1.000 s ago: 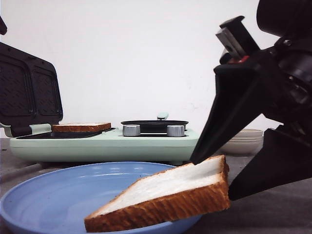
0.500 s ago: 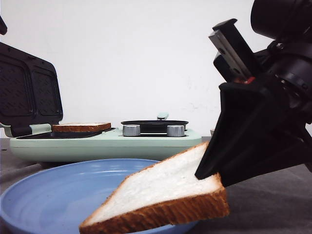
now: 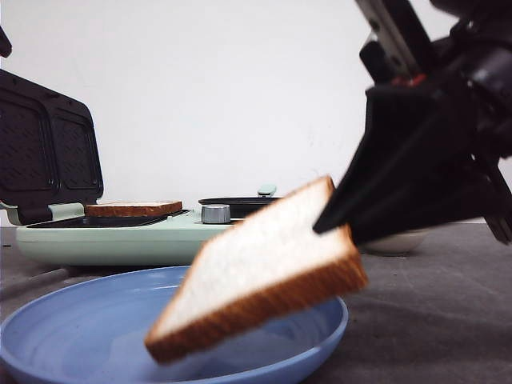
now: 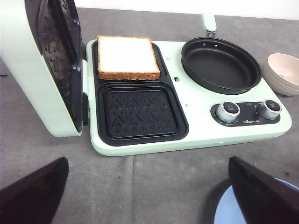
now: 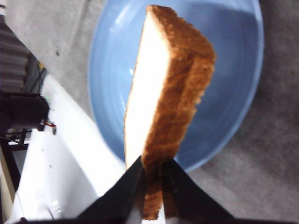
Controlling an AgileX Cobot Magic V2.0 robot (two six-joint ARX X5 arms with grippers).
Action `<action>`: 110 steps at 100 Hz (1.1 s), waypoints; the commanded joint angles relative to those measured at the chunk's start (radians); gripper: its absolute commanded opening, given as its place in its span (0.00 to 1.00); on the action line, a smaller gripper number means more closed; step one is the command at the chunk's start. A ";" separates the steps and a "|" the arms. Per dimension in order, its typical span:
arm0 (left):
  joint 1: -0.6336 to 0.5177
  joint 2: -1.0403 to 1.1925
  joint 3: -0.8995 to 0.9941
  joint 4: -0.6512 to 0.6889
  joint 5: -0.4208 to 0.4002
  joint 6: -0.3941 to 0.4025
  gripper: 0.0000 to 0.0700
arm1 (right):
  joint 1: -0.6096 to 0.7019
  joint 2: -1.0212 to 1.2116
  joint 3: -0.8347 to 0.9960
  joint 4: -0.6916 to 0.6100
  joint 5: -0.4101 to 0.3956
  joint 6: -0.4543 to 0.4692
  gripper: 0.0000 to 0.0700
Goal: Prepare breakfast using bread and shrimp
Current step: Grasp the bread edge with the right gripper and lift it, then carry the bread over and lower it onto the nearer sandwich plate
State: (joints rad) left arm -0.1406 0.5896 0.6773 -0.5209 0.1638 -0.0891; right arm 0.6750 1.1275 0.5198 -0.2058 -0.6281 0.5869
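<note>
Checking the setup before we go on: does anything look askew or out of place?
Only the held bread slice: it hangs tilted above the blue plate, pinched at one corner by the right end effector. The other slice lies flat in the sandwich maker. No spills show.

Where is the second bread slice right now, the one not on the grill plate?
In the front view, the bread slice hangs tilted above the blue plate, pinched at its right corner by the right gripper.

The round blue plate point(image 3: 72, 336) is viewed low and close from the front, and from directly above by the right wrist point(image 5: 233, 70).
</note>
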 commanded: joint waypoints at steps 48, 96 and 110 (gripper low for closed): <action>-0.002 0.002 0.003 0.013 0.005 -0.002 1.00 | -0.030 0.003 0.207 0.101 -0.061 0.092 0.00; -0.002 -0.037 0.003 0.013 -0.003 -0.002 1.00 | -0.084 0.356 0.593 0.088 -0.170 0.035 0.00; -0.002 -0.042 0.003 0.014 -0.010 -0.002 1.00 | -0.084 0.482 0.710 0.083 -0.198 0.029 0.00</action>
State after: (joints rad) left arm -0.1406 0.5465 0.6773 -0.5201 0.1566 -0.0891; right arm 0.5858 1.5570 1.1763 -0.1280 -0.8124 0.6350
